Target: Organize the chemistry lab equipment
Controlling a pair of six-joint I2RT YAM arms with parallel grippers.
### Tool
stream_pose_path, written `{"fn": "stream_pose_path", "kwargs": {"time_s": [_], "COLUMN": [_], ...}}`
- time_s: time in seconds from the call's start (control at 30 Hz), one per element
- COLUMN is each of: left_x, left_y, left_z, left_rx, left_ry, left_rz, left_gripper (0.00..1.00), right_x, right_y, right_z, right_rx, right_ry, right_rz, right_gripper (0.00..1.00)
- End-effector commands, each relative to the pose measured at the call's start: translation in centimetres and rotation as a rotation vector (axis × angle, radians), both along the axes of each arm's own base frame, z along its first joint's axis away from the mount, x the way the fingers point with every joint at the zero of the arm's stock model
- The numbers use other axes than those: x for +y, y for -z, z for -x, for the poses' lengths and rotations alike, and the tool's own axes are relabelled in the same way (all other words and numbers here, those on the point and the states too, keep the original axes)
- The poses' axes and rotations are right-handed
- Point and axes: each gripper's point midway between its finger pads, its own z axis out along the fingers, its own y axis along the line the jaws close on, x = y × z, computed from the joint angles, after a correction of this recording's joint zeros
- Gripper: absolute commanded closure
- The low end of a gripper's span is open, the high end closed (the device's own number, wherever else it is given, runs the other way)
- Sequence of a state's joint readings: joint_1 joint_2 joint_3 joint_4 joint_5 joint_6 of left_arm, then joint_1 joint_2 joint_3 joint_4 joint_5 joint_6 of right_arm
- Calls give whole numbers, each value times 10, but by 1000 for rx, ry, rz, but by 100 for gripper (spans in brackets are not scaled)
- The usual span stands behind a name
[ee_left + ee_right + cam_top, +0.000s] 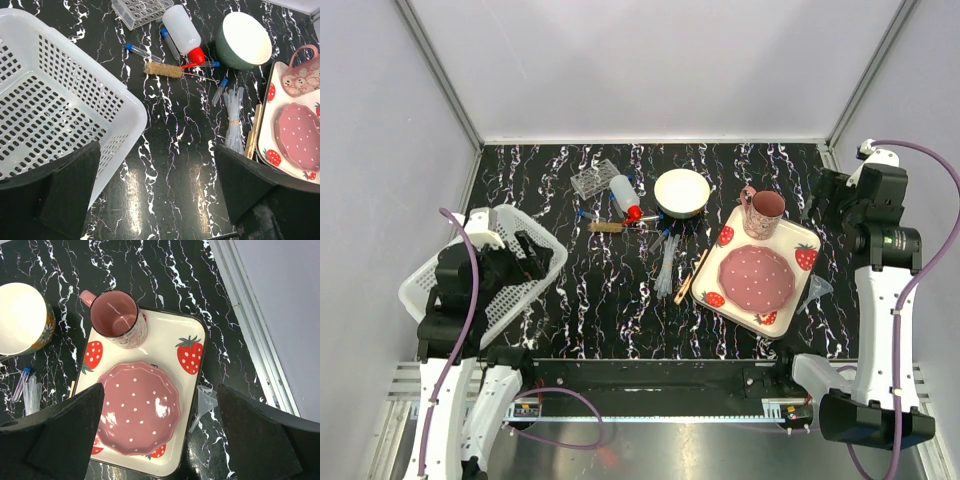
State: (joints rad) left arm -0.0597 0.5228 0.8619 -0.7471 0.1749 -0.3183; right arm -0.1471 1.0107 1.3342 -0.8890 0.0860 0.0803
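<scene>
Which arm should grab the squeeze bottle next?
Probably left. The open left gripper hangs at the basket edge with the squeeze bottle ahead in its wrist view. The open right gripper is over the strawberry plate, with the bowl in between.

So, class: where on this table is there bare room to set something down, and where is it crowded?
Free: the near strip of table between the white basket and the strawberry tray, in front of the pipettes; also the far right corner behind the tray. Crowded: the far middle, around tube rack, squeeze bottle and bowl.
</scene>
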Motion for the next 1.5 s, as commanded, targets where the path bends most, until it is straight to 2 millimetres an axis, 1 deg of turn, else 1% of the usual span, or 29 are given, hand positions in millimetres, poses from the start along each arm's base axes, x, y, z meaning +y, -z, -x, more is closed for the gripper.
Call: {"fn": "stream_pose_path", "kwargs": {"time_s": [0.0,0.03,0.07,0.1,0.13,0.17,0.2,0.23,0.3,0.37,0.4,0.5,0.53,0.57,0.6,0.67,0.7,0.73,0.8,0.83,0.87,0.93,1.03,1.2,1.3,1.47], "left_x": [-10,-14,-16,-17,-19,-19,-18,-18,-21,-23,-27,-34,-35,-34,-32,-30,-30,-32,-32,-33,-33,-34,-34,-34,-36,-41], "left_y": [-14,-14,-13,-13,-10,-7,-7,-5,-4,-1,0,6,7,7,9,11,10,11,11,12,12,14,13,17,19,26], "left_z": [0,0,-1,0,-1,-2,-1,-1,-1,-1,-1,-3,-4,-5,-7,-8,-7,-7,-7,-7,-8,-8,-8,-9,-10,-14], "left_rx": [-75,-77,-85,-91,-89,-89,-92,-94,-107,-107,-104,-91,-88,-88,-85,-84,-88,-88,-91,-91,-91,-84,-87,-75,-60,5], "left_ry": [53,74,85,90,100,100,87,89,100,110,134,175,176,172,158,149,152,160,164,166,166,174,176,170,182,199], "left_rz": [25,35,39,45,49,50,58,61,73,82,92,107,108,106,100,94,93,94,94,96,96,100,100,102,104,127], "left_gripper": [1,1,1,1,1,1,1,1,1,1,1,1,1,1,1,1,1,1,1,1,1,1,1,1,1,1], "right_x": [-5,-1,0,6,30,40,51,62,62,49,42,27,21,15,3,-11,-26,-31,-43,-49,-52,-62,-70,-74,-73,-79], "right_y": [-17,-16,-14,-10,1,10,17,26,32,39,41,56,65,70,78,91,96,105,117,128,134,148,160,169,174,185], "right_z": [0,-1,-2,-3,2,5,10,17,21,20,19,24,29,31,36,43,48,51,57,60,62,61,55,50,44,31], "right_rx": [-3,-1,17,26,51,85,107,143,167,209,221,318,371,395,423,466,484,516,565,608,637,694,723,728,713,709], "right_ry": [-4,-46,-113,-184,-348,-509,-607,-675,-714,-674,-650,-635,-639,-631,-593,-578,-531,-543,-524,-533,-537,-534,-519,-535,-576,-646], "right_rz": [27,25,72,74,22,79,65,22,28,56,70,87,95,97,85,53,23,-7,-36,-54,-58,-54,-57,-54,-53,-42], "right_gripper": [0,0,0,0,0,0,0,0,0,0,0,0,0,0,0,0,0,0,0,0,1,3,4,5,5,8]}}
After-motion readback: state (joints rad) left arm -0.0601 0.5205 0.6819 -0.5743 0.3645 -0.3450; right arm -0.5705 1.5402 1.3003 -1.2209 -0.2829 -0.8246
